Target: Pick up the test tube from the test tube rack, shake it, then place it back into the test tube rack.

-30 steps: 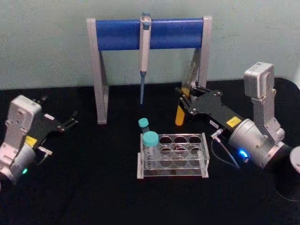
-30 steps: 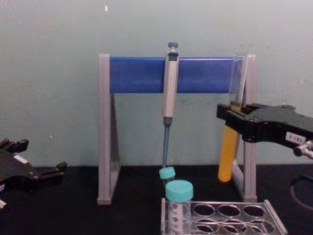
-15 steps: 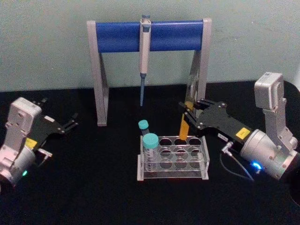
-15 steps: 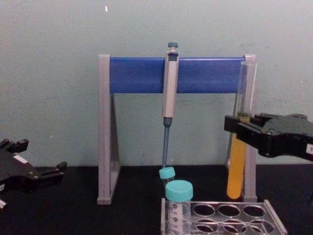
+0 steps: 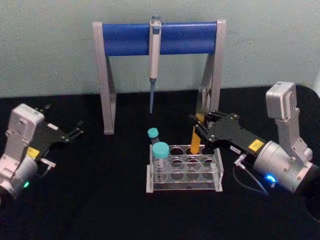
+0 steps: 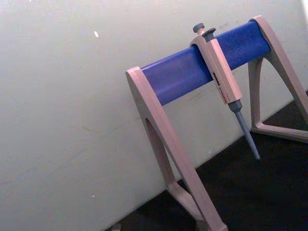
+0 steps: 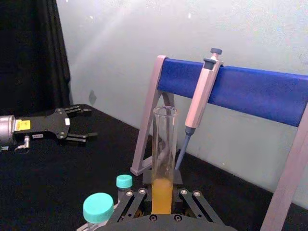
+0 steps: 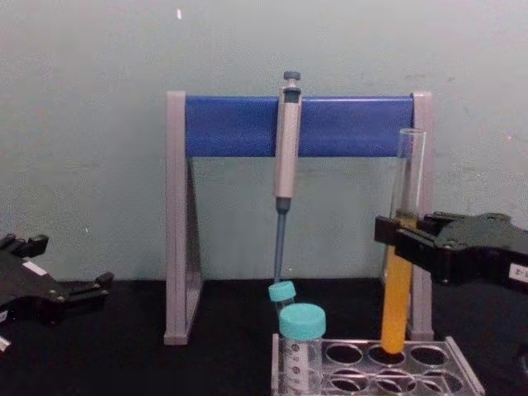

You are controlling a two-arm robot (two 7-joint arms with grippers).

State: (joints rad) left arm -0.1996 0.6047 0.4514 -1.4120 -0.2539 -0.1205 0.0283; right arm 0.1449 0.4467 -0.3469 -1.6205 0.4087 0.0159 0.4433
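Orange-filled test tube in right pincer at rack (teal-capped tubes beside)

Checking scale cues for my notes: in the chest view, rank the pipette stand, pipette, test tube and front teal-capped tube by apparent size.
Largest: pipette stand.
Next: test tube and pipette, alike in length; the tube is nearer, so unranked.
Smallest: front teal-capped tube.
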